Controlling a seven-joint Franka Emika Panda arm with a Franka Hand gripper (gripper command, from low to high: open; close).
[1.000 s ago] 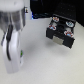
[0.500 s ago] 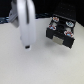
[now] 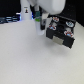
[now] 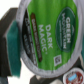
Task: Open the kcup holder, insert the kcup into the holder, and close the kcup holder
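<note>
The gripper (image 3: 40,31) is seen in the exterior view hanging down from the white arm (image 3: 47,6), just beside the left end of the kcup holder (image 3: 61,35) as that view shows it. Its fingers are closed on the kcup (image 4: 49,34), a fact made plain by the wrist view, where the pod fills most of the picture. The green foil top is turned toward the wrist camera, and the words "DARK MAGIC" and a "GREEN MOUNTAIN" mark can be read on it, with a pale rim running round the edge. A teal-padded finger (image 4: 11,41) is pressed against one side of the pod; the opposite finger is hidden behind the pod or lies outside the picture. In the exterior view the pod itself can be made out as a white cup with a green band.

The kcup holder is shown as a black boxy unit toward the exterior view's right, resting on the white table (image 3: 25,62). Several pods with pale tops (image 3: 59,22) are carried in round slots on its upper surface. Whether the drawer front is pulled out cannot be told through the blur.

Along the far edge of the table, at the exterior view's left, some dark and blue items (image 3: 11,20) are seen, too blurred to be named.
</note>
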